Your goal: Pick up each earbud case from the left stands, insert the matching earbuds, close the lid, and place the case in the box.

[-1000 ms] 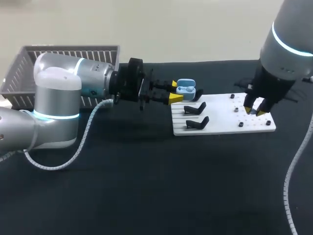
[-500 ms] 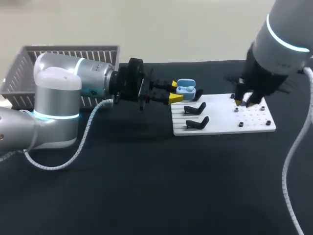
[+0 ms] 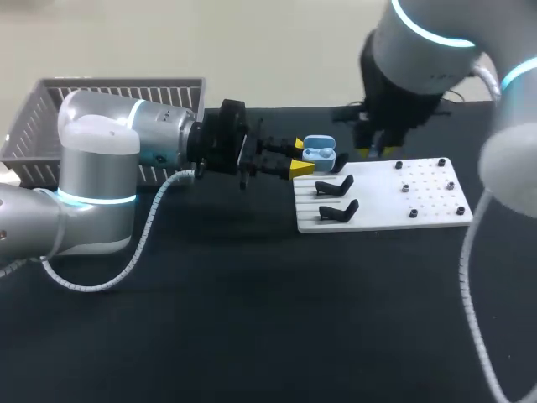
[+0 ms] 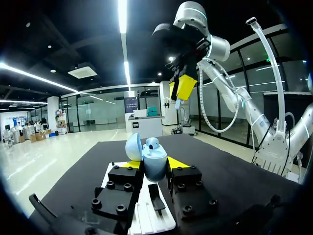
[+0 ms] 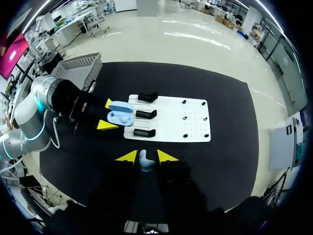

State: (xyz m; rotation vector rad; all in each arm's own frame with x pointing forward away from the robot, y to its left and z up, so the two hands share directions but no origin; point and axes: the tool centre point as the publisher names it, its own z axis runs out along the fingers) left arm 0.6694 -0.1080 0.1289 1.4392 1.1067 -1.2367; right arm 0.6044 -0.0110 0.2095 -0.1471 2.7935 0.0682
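Carrying earbud (image 5: 145, 160) in clamped right jaws from board (image 3: 436, 201) toward open case (image 3: 318, 154), clamped in left jaws; probably inserting next.

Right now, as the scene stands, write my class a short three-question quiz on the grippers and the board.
1. True or false: the left gripper is shut on the open earbud case.
2. What does the right gripper hold? A a black stand; B a blue earbud; C nothing.
3. Fill in: the white board carries ___ black stands.
Key: 1 true; 2 B; 3 three.
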